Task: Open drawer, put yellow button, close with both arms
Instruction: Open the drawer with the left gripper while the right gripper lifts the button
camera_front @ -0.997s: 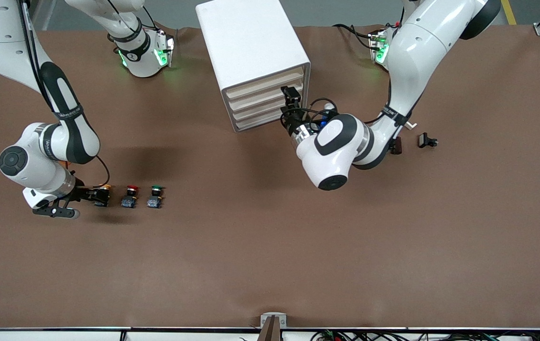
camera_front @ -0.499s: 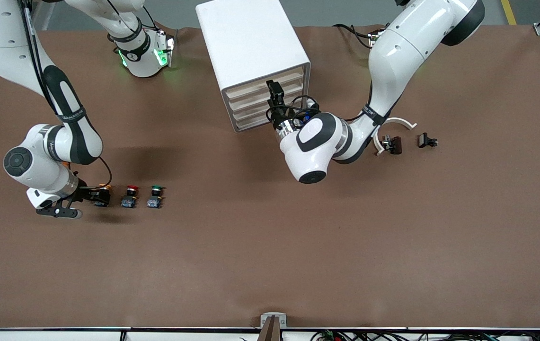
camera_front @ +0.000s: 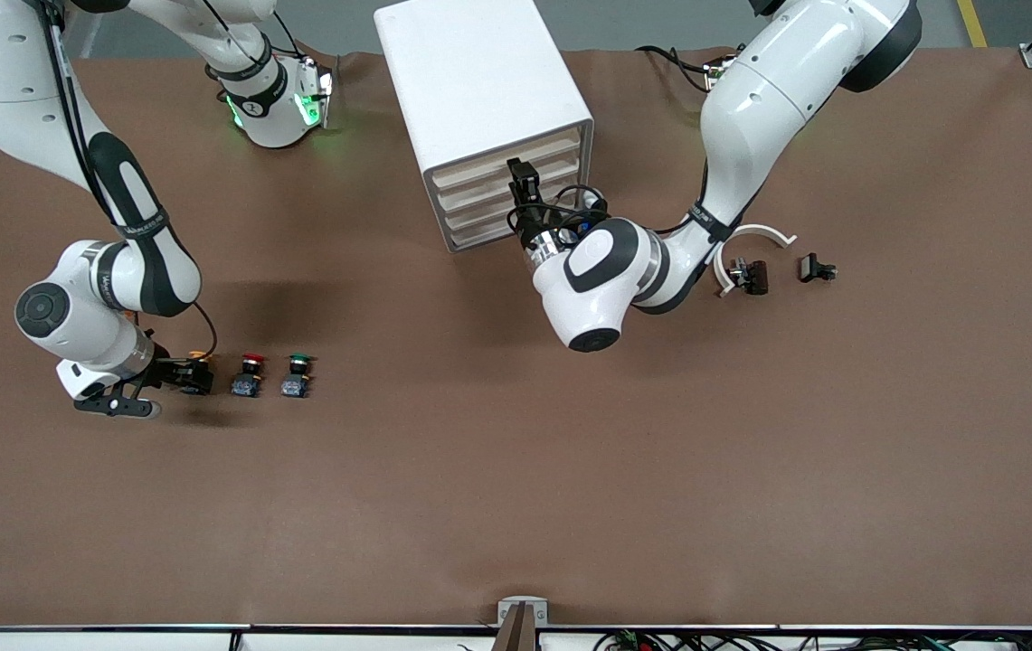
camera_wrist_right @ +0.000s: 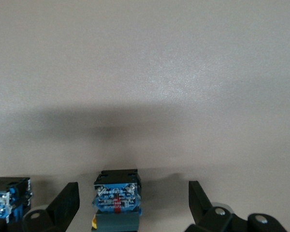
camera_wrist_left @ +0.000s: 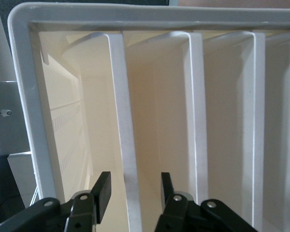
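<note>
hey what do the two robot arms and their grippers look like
Both arms are glossy white with rounded segments and black joint bands carrying small white lettering. The left gripper and right gripper are black, two-fingered, with silver screws at the finger mounts. Black cables loop at each wrist, and green lights glow at the bases.

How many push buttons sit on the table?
3, in a row toward the right arm's end: yellow button between the right gripper's fingers, red button beside it, then green button.
</note>
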